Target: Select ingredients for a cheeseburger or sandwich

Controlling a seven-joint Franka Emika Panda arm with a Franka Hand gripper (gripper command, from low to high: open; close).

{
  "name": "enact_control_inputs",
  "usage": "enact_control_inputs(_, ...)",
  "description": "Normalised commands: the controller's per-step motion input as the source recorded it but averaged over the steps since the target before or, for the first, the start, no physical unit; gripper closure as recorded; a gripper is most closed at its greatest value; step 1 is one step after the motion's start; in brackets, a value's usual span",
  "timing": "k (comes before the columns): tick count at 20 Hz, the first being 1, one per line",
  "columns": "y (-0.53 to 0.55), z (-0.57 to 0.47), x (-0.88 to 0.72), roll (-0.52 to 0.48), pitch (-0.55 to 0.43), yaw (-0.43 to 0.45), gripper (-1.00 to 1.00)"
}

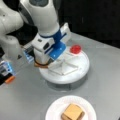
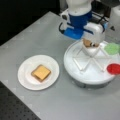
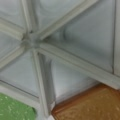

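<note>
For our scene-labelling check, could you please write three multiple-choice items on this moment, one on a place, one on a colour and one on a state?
1. Where does the claw hang?
A. Over the divided white tray
B. Over the paper plate
C. Over bare table

2. What colour is the round disc on the tray?
A. Blue
B. Red
C. Black

3. How does the sandwich on the plate stand?
A. A short stack with a tan-yellow square on top
B. Scattered in pieces
C. Plate bare

Answers: 1 A, the claw sits above the tray's compartments in both front views, by a brown piece; 2 B, the disc is plainly red; 3 A, a stack lies mid-plate.
</note>
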Motion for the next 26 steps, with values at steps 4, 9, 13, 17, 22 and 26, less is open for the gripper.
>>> enact_control_inputs(4, 0.24, -0.20, -0.10, -0.088, -0.125, 0.043, -1.00)
enact_control_inputs(9, 0.28, -0.20, -0.06, -0.067, -0.148, 0.010, -1.00)
enact_control_inputs(13, 0.22, -0.18, -0.09, -0.040, -0.147, -0.031, -1.00)
enact_control_inputs(17, 0.17, -0.16, -0.12, -0.035, -0.143, -0.055, -1.00)
enact_control_inputs(22, 0.09, -0.15, -0.14, -0.026, -0.153, -0.039, -1.00)
enact_control_inputs(26, 0.05, -0.16, -0.13, -0.065, -0.155, -0.014, -1.00)
